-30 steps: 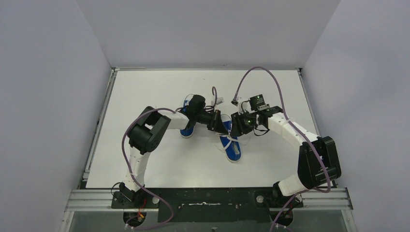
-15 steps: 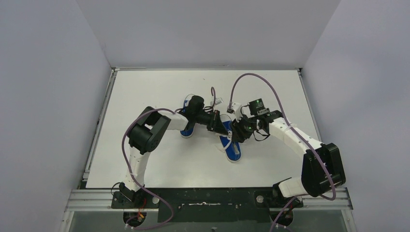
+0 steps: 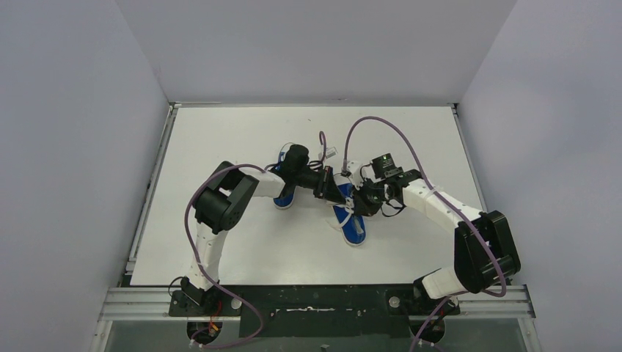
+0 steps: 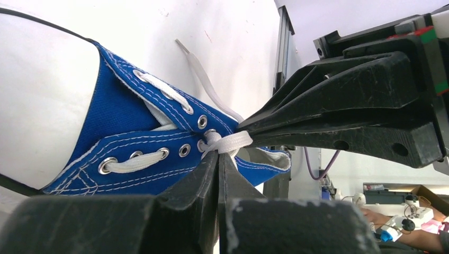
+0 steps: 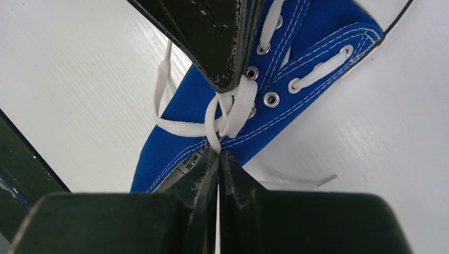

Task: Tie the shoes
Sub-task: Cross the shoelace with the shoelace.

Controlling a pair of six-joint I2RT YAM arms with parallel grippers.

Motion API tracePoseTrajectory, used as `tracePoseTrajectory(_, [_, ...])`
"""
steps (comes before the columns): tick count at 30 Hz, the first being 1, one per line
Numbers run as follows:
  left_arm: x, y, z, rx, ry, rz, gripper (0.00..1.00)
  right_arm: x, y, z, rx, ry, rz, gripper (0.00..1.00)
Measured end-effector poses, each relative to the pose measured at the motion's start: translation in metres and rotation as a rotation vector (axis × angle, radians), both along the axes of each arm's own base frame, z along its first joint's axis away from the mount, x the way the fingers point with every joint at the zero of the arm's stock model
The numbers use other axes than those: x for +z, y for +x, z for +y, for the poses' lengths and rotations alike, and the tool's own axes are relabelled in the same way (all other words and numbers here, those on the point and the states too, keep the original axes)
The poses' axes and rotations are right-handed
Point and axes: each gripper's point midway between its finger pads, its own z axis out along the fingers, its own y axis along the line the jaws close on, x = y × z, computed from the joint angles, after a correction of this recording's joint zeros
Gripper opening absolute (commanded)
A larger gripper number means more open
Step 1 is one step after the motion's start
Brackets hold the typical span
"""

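The left pincer (image 4: 217, 159) and the right pincer (image 5: 218, 154) each pinch the white lace (image 4: 229, 142) of one blue shoe (image 3: 353, 227) on the bench (image 3: 242, 246), apparently to pull a knot tight.

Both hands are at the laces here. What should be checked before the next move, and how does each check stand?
1. Left hand shut on the lace: ok.
2. Right hand shut on the lace: ok.
3. Knot finished on this shoe: not ok, only crossed strands at the top eyelets.
4. Loose lace end free on the table: ok.
5. Other shoe tied: cannot tell, the left arm covers it.
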Motion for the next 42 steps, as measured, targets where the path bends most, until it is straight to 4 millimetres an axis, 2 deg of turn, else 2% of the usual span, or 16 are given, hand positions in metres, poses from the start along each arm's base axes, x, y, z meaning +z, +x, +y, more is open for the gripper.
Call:
tracePoseTrajectory(11, [0.000, -0.003, 0.001, -0.006, -0.012, 0.005, 0.00, 0.007, -0.003, 0.005, -0.173, 0.036, 0.083, 0.00])
tracePoseTrajectory(15, [0.000, -0.004, 0.001, -0.009, -0.018, 0.002, 0.00, 0.016, 0.005, 0.013, -0.263, 0.093, 0.092, 0.00])
tracePoseTrajectory(18, [-0.003, -0.007, 0.003, -0.010, -0.014, 0.011, 0.09, 0.018, 0.008, 0.017, -0.309, 0.115, 0.105, 0.00])
tracePoseTrajectory(24, [-0.010, -0.013, 0.007, -0.009, -0.008, 0.021, 0.35, 0.016, 0.012, 0.018, -0.346, 0.120, 0.118, 0.00])
tracePoseTrajectory(27, [-0.012, -0.014, 0.009, -0.009, -0.008, 0.020, 0.42, 0.011, 0.011, 0.017, -0.352, 0.108, 0.133, 0.00])
tracePoseTrajectory(35, [-0.009, -0.013, 0.008, -0.010, -0.020, 0.005, 0.54, 0.009, 0.012, 0.014, -0.365, 0.101, 0.138, 0.00])
tracePoseTrajectory(39, [-0.007, -0.013, 0.007, -0.012, -0.028, -0.004, 0.55, 0.008, 0.014, 0.011, -0.376, 0.100, 0.137, 0.00])
tracePoseTrajectory(42, [-0.006, -0.013, 0.006, -0.017, -0.031, -0.009, 0.51, 0.008, 0.016, 0.009, -0.385, 0.100, 0.137, 0.00])
